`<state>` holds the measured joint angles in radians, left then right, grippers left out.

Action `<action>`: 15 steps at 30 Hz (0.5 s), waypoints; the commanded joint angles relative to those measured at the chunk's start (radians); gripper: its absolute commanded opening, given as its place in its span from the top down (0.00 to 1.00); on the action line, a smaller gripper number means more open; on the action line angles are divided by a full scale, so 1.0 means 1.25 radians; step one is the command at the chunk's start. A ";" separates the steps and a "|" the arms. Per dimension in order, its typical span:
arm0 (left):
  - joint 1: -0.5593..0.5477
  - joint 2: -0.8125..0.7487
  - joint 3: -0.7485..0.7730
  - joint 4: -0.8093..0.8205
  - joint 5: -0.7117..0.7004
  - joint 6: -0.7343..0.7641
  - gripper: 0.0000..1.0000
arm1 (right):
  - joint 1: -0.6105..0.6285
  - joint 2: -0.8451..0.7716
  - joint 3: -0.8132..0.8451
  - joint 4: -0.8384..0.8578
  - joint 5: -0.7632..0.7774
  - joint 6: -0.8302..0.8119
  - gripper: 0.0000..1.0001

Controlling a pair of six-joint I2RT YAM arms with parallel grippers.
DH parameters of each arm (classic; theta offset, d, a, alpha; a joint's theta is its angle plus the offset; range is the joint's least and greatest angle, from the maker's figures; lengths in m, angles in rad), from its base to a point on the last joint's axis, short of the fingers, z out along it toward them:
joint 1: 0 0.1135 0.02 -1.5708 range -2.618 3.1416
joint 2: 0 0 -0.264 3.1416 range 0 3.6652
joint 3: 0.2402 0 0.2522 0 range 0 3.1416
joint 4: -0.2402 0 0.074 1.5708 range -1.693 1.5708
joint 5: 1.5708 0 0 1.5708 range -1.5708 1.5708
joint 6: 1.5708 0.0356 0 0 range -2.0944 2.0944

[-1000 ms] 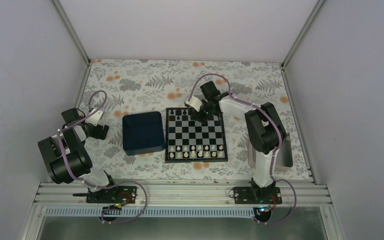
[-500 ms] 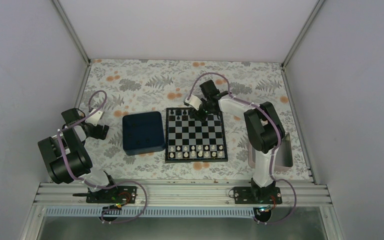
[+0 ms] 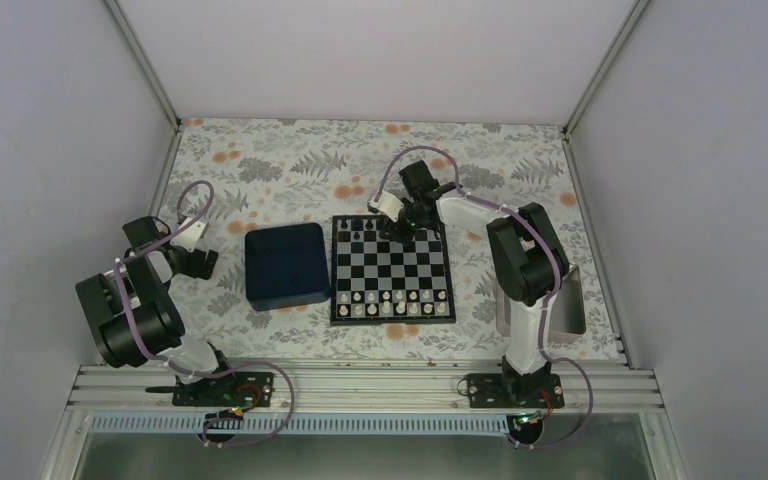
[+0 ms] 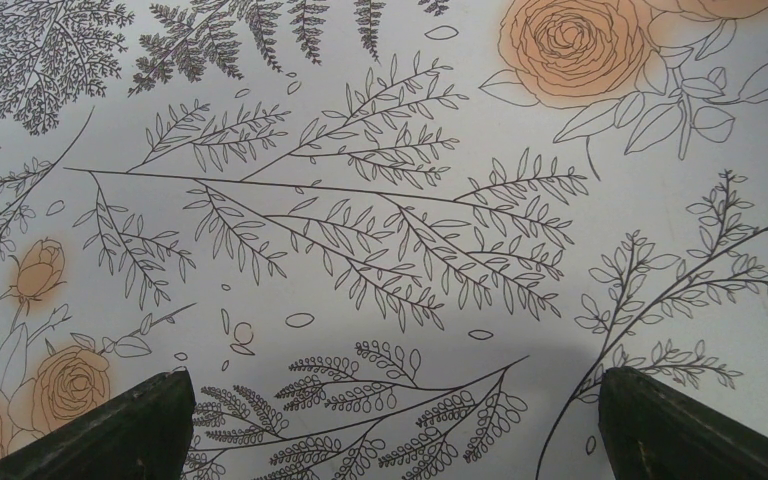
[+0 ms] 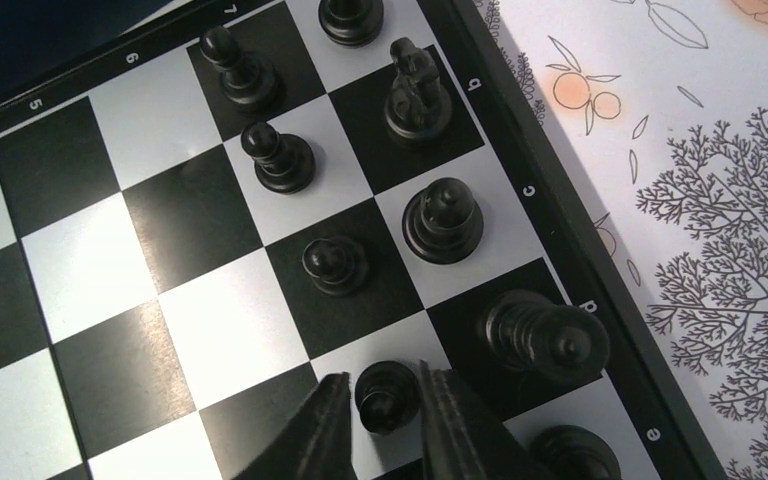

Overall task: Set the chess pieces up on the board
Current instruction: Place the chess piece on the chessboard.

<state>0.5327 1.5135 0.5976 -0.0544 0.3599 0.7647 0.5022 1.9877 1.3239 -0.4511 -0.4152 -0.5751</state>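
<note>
Overhead, you see the board (image 3: 392, 268) lying flat at the middle of the flowered tablecloth (image 3: 290, 165), with a dark blue tray (image 3: 285, 265) just to its left and a silver tray (image 3: 567, 305) off to its right. White pieces (image 3: 392, 303) fill the two near rows.

Your right gripper (image 3: 405, 232) reaches over the far middle part of the board. Its wrist camera shows the two fingers (image 5: 325, 425) only slightly parted, one on each side of a black pawn (image 5: 387, 400). The pawn stands upright on a pale square in the second row from the far edge. You cannot tell whether the pads press on it or merely flank it.

Other black chess pieces (image 5: 442, 220) stand nearby. Three more pawns sit in the same row, and taller figures, including a knight (image 5: 418, 100), line the edge row beside them.

Your left gripper (image 4: 395, 373) hangs over bare tablecloth well left of the board, with its fingers spread wide and nothing between them.
</note>
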 commanded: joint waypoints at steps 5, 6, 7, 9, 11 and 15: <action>0.004 0.008 -0.014 -0.025 0.011 0.012 0.00 | -0.004 -0.019 0.029 -0.030 -0.043 -0.010 0.73; 0.004 0.007 -0.014 -0.025 0.010 0.012 0.00 | -0.005 -0.029 0.040 -0.040 -0.047 -0.009 0.73; 0.003 0.008 -0.014 -0.025 0.011 0.012 0.00 | -0.003 -0.039 0.054 -0.054 -0.051 -0.008 0.73; 0.003 0.009 -0.014 -0.024 0.010 0.013 0.00 | 0.000 -0.062 0.088 -0.084 -0.064 -0.004 0.72; 0.004 0.008 -0.014 -0.025 0.010 0.013 0.00 | 0.012 -0.082 0.127 -0.114 -0.074 0.001 0.72; 0.004 0.001 -0.014 -0.026 0.013 0.013 0.00 | 0.081 -0.082 0.229 -0.174 -0.065 0.009 0.68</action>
<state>0.5327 1.5139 0.5976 -0.0540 0.3599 0.7666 0.5209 1.9362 1.4834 -0.5938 -0.4606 -0.5735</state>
